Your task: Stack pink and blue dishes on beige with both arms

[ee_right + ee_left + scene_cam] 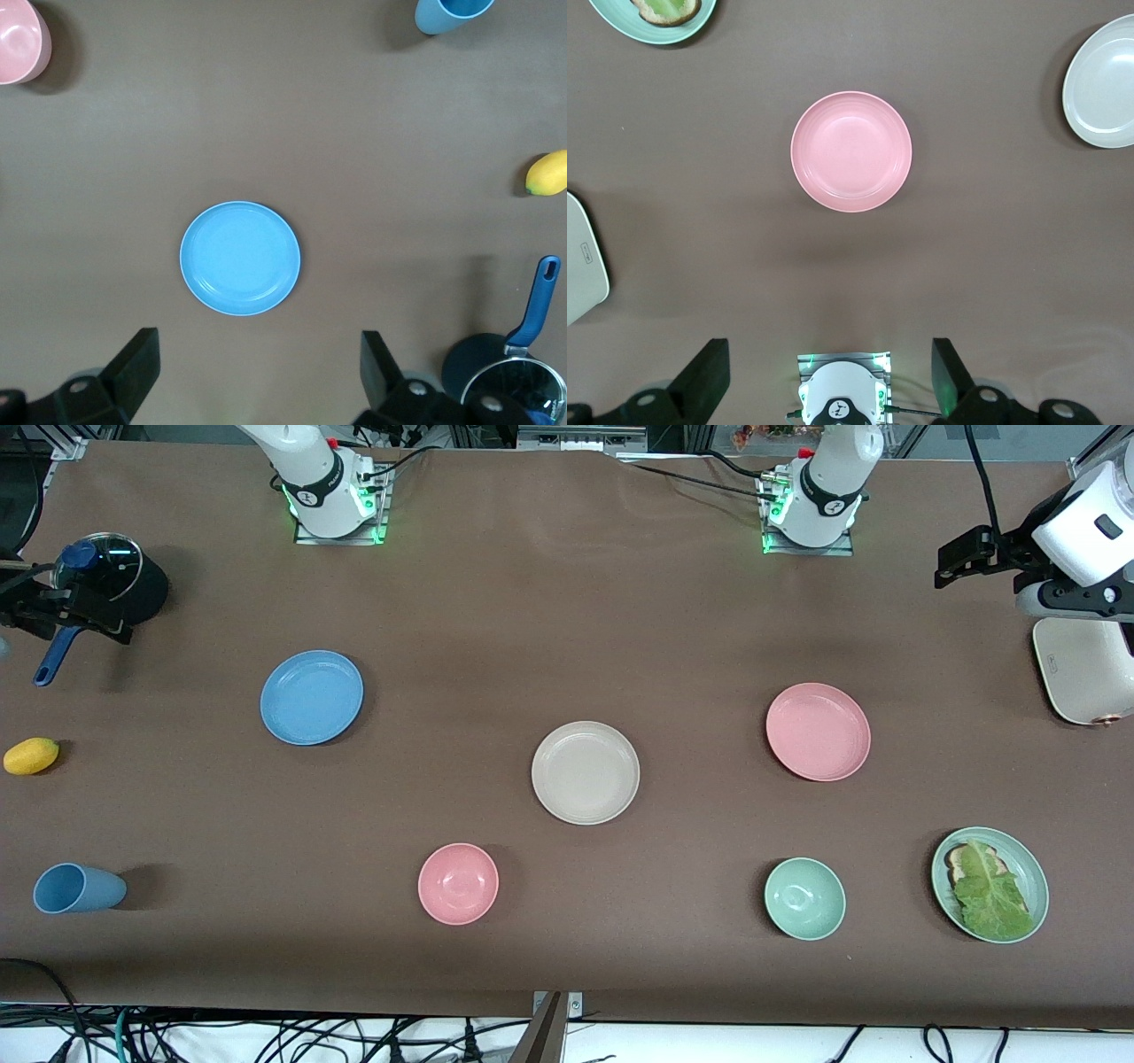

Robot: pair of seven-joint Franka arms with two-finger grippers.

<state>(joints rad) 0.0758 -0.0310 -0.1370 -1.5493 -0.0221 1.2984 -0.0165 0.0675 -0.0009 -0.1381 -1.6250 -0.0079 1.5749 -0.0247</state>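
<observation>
The beige plate (586,772) lies mid-table, with its edge also showing in the left wrist view (1103,84). The pink plate (818,732) (850,151) lies toward the left arm's end, and the blue plate (312,697) (240,258) toward the right arm's end. All three lie apart and bare. My left gripper (830,351) hangs open high over the table between its base and the pink plate. My right gripper (259,342) hangs open high over the table beside the blue plate. Neither holds anything, and both hands show in the front view.
Nearer the front camera stand a pink bowl (458,883), a green bowl (804,898), a green plate with lettuce (1019,864) and an upright blue cup (78,888). A lemon (31,755) and a lidded pot (106,584) sit at the right arm's end, a white appliance (1085,664) at the left arm's.
</observation>
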